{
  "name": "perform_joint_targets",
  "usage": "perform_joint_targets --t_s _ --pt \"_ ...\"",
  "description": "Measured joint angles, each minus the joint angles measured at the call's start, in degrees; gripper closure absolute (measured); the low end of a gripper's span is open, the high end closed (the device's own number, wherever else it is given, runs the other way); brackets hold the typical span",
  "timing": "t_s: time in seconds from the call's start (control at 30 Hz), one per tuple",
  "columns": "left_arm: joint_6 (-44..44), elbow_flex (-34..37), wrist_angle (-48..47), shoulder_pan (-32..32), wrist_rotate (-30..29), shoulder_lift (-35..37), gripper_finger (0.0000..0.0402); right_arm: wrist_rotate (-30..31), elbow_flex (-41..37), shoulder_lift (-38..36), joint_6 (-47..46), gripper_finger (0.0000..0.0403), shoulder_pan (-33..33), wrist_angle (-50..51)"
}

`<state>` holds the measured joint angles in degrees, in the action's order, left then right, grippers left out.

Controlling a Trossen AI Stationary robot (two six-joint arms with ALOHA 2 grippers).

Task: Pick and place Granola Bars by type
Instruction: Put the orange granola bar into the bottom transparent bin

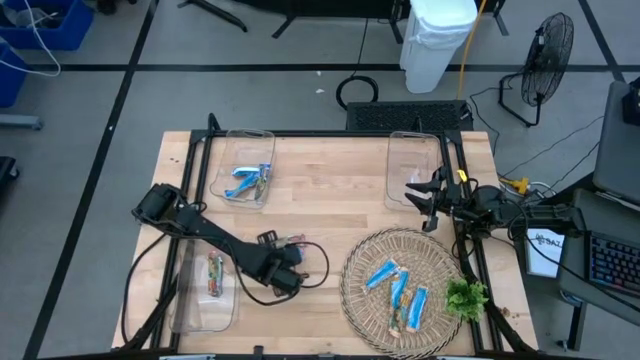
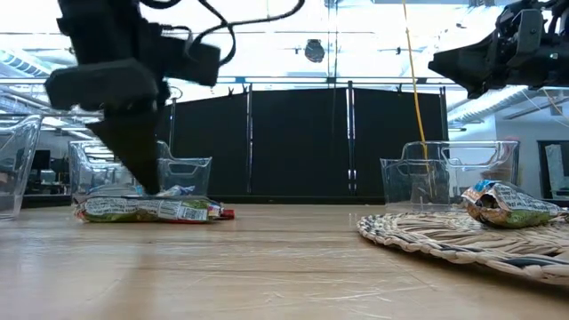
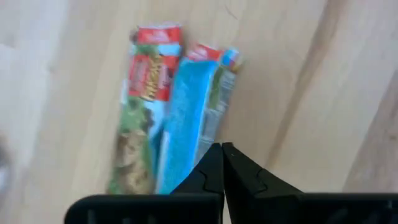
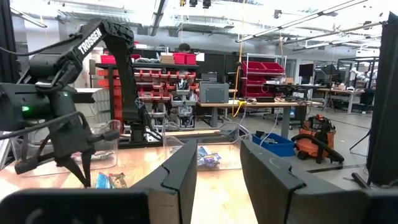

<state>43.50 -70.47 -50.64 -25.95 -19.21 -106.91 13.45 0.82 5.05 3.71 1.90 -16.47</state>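
Granola Bars (image 1: 399,291) lay on the woven mat (image 1: 360,300) in the high view, others in the clear bins (image 1: 243,182), and the left gripper (image 1: 289,268) hung low at mid-table. In the low view a multicoloured bar (image 2: 147,209) lay flat below it. The left wrist view showed its fingers (image 3: 214,171) pressed together, empty, above two bars (image 3: 171,112). The right gripper (image 4: 217,165), raised by the far-right bin, stood apart.

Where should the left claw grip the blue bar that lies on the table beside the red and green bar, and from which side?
Judging by its pose, grip the blue bar across its narrow middle, coming straight down from above. It lies flat against the red and green bar, so the shut left claw must open first.
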Motion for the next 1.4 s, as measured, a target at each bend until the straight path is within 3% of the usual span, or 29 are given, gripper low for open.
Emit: perform_joint_targets --t_s 0.23,0.63,0.8,1.07,1.4 --pt "-3.3 0.2 0.0 0.1 -1.2 -0.1 0.0384 0.0 0.0 0.1 0.1 0.0289 0.0 0.1" --pt "-3.2 0.7 0.7 0.0 -3.8 -0.6 0.0249 0.0 0.0 0.1 0.2 0.0289 0.0 0.1" --pt "-3.2 0.7 0.7 0.0 -5.6 -0.6 0.0215 0.0 0.0 0.1 0.2 0.0289 0.0 0.2" --pt "-3.9 0.6 1.2 0.0 -5.6 -3.7 0.0213 0.0 0.0 0.1 0.4 0.0289 0.0 0.5" --pt "-2.9 0.4 1.3 0.0 -4.7 -5.9 0.0250 0.0 0.0 0.1 0.4 0.0289 0.0 0.5"
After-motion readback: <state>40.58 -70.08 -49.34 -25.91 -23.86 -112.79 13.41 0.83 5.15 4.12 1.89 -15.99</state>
